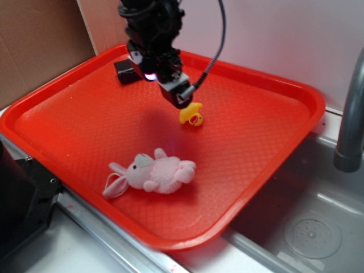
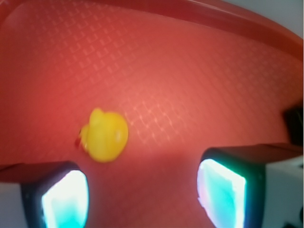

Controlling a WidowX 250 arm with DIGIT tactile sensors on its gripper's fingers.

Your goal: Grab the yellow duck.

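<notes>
Three small things sit on the red tray (image 1: 68, 119): the yellow duck (image 1: 192, 115) a bit right of the middle of the outside view, a pink plush bunny (image 1: 152, 175) lower down toward the bottom, and a small black block (image 1: 127, 71) up near the top left rim. The tray rests over a grey sink (image 1: 318, 227), with a tap (image 1: 351, 114) at the right edge.

The gripper (image 1: 181, 98) hangs over the tray, just up and left of the duck in the outside view — very close, but I would not say it is touching. In the wrist view the jaws stand wide apart, one pad at the bottom left and one at the bottom right, with nothing between them but red tray. The duck (image 2: 105, 136) lies just above the left pad (image 2: 64, 199) there, off to the left and not in the gap.

So the job is only partly done, I think. The arm has got near the duck, but the duck is not yet held. What seems left: line the open jaws up around the duck, go down, and squeeze — then lift it.
</notes>
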